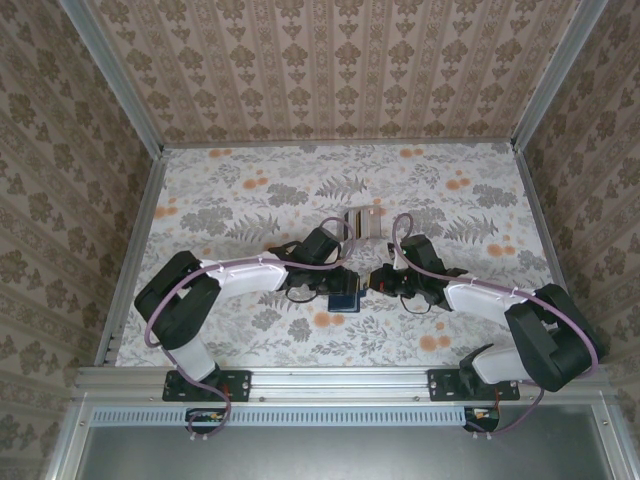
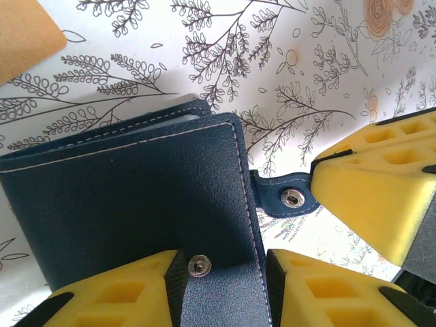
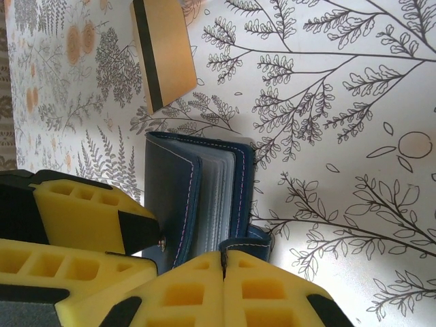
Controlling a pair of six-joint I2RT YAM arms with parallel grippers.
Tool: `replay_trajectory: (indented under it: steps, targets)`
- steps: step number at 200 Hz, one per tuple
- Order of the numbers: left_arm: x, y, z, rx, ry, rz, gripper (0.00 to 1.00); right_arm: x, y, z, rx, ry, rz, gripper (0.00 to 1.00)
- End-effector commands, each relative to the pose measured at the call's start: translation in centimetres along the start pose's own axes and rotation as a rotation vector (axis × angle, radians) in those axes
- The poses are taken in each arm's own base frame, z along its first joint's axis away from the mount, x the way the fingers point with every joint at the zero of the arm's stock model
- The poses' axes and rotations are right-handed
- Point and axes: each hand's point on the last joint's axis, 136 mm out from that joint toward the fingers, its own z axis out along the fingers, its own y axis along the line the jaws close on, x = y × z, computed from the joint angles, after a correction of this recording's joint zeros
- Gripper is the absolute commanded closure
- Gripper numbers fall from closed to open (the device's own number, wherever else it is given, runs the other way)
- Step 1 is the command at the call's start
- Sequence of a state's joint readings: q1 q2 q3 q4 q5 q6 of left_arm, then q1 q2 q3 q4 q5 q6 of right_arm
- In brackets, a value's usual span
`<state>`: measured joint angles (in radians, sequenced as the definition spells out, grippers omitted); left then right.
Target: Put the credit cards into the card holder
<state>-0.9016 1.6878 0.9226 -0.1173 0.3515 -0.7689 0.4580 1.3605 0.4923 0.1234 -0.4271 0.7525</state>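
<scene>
Arms: both stretched low toward table [image 1: 250, 190] centre, tips meeting. Left gripper [image 2: 223, 269]: part-open, pads either side of holder [image 2: 136, 197] cover's stud. Right gripper [image 3: 223, 262]: closed, pinching snap tab [image 2: 291, 199]. Holder: navy, white-stitched, at table centre, gold card [image 3: 167, 51] near.

The gold card [image 2: 24, 30] runs off the corner; pads [image 2: 116, 300] hide the bottom of the card holder [image 2: 136, 197].

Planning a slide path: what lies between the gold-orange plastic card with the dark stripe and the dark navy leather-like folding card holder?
Only bare floral tablecloth separates the gold-orange card from the navy card holder, seen in the right wrist view.
</scene>
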Motion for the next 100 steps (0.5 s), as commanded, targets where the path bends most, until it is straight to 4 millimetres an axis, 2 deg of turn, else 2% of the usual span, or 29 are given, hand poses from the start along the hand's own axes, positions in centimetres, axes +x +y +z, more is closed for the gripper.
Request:
replay_trajectory:
  steps: [1, 27, 64, 85, 100]
  targets:
    - [0.2, 0.2, -0.3, -0.006, -0.007, -0.027, 0.61, 0.3, -0.2, -0.2, 0.006, 0.013, 0.033, 1.0]
    - [0.3, -0.1, -1.2, -0.077, -0.028, 0.008, 0.61, 0.3, 0.2, -0.2, -0.014, 0.013, 0.044, 1.0]
    - [0.6, 1.1, -2.4, -0.151, -0.05, 0.017, 0.69, -0.1, 0.8, -0.6, -0.021, 0.008, 0.038, 1.0]
    - [1.1, 2.0, -2.1, -0.183, -0.029, 0.025, 0.8, -0.2, 1.2, -0.7, -0.032, 0.009, 0.033, 1.0]
    - [1.5, 2.0, -1.2, -0.171, -0.001, 0.024, 0.82, -0.3, 1.7, -0.7, -0.046, 0.012, 0.03, 1.0]
